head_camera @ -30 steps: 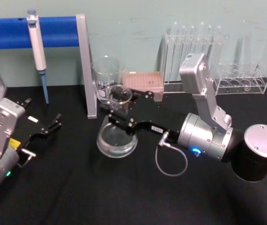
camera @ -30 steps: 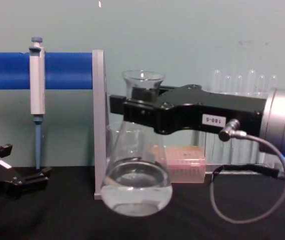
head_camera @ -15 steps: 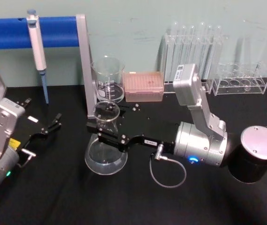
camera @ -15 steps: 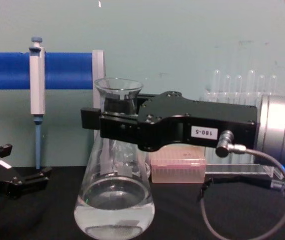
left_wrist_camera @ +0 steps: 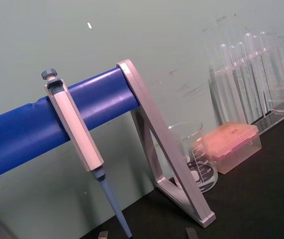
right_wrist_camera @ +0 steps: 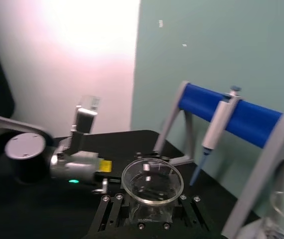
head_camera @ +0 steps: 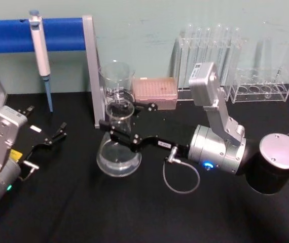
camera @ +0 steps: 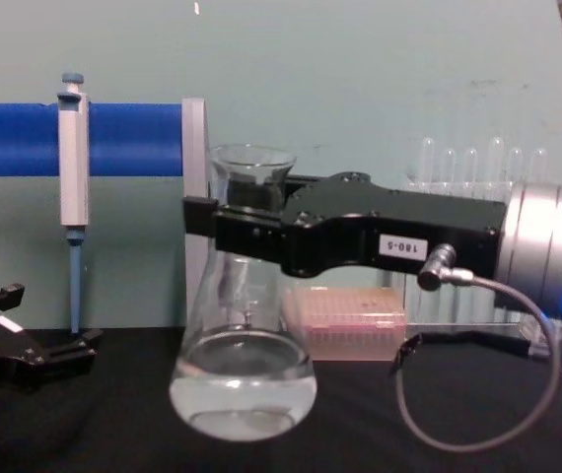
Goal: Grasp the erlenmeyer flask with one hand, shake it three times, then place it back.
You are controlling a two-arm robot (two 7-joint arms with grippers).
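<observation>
The erlenmeyer flask (head_camera: 118, 154) is clear glass with clear liquid in its wide base. It stands upright in front of the beaker. My right gripper (head_camera: 119, 124) is shut on its neck, reaching in from the right with its silver wrist and blue light. In the chest view the flask (camera: 244, 389) hangs from the right gripper (camera: 246, 222); I cannot tell whether its base touches the table. The right wrist view looks down into the flask's rim (right_wrist_camera: 152, 185) between the jaws. My left gripper (head_camera: 45, 121) rests open at the far left, apart from the flask.
A glass beaker (head_camera: 116, 81) and pink tip box (head_camera: 156, 92) stand behind the flask. A grey stand post (head_camera: 93, 71) with a blue bar holds a pipette (head_camera: 40, 48). Test tube racks (head_camera: 236, 66) line the back right. Black table (head_camera: 83, 207) in front.
The right gripper swung the flask toward me and to the left, then partway back to the right and away. The liquid has shifted. The left arm stayed put.
</observation>
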